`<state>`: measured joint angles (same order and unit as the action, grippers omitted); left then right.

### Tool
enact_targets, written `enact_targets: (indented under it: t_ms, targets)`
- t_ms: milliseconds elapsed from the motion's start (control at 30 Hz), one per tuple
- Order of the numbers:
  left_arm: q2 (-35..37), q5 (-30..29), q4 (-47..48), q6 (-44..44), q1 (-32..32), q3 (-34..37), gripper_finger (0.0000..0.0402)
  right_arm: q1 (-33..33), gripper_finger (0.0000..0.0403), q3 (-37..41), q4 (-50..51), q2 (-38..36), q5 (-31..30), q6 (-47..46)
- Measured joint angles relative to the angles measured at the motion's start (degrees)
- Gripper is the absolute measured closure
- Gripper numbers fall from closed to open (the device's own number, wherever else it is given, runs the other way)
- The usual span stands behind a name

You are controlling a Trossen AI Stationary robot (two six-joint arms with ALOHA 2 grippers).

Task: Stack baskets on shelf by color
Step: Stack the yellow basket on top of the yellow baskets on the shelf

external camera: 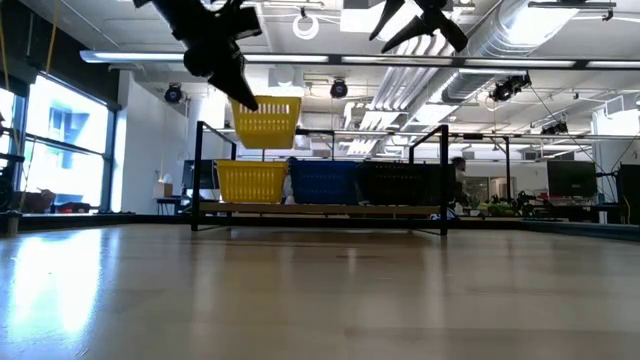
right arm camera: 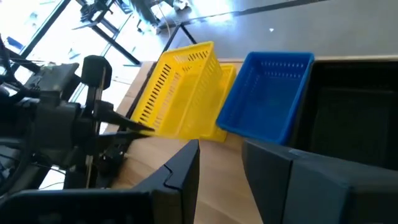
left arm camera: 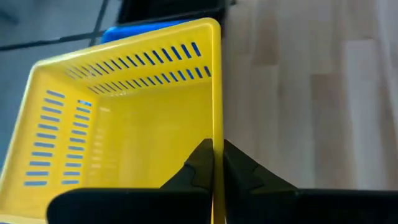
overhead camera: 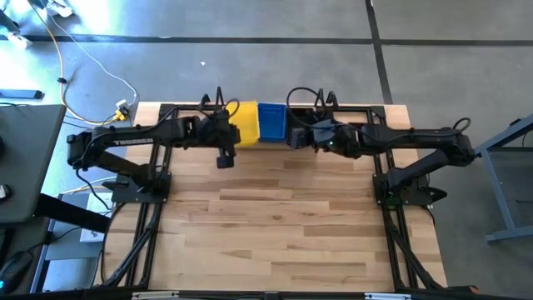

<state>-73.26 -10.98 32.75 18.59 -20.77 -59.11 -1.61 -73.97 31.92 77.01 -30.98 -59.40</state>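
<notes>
A low wooden shelf [external camera: 320, 208] stands at the table's far edge. On its plank stand a yellow basket [external camera: 250, 182], a blue basket [external camera: 325, 182] and a black basket [external camera: 400, 182], side by side. My left gripper [external camera: 243, 98] is shut on a second yellow basket [external camera: 268, 122], held in the air above the shelf's yellow one; it also shows in the left wrist view [left arm camera: 118, 118] and the high view [overhead camera: 246, 123]. My right gripper [right arm camera: 221, 155] is open and empty, high above the shelf's black end [external camera: 420, 18]. My left gripper pinches one side wall of the yellow basket at its rim [left arm camera: 217, 134], one finger inside the basket and one outside. The fingers slant down from the table's left. The basket is lifted clear, its opening up, slightly tilted, above the yellow basket on the shelf.
The shelf's black wire end frames [external camera: 445, 180] rise at both ends. The wooden tabletop [overhead camera: 275, 217] stretches bare in front of the shelf. Both arms' bases [overhead camera: 133, 183] stand at the table's left and right sides.
</notes>
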Motion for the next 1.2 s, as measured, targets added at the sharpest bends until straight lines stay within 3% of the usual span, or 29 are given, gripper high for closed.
enact_targets:
  t_ms: [367, 800, 1200]
  targets:
    - [0.2, 5.6, -5.9, 4.2, -8.4, 6.6, 0.0401, -3.2, 0.0298, 0.0, 0.0, -0.6, 4.7, 3.6]
    - [0.2, 12.6, -2.9, 5.6, -12.7, 6.8, 0.0401, -3.8, 0.0298, 0.0, 0.0, -0.6, 5.8, 4.4]
    - [-3.2, 11.7, -3.5, 9.6, -15.2, 6.8, 0.0397, -3.8, 0.0298, 0.0, 0.0, -0.5, 6.0, 2.8]
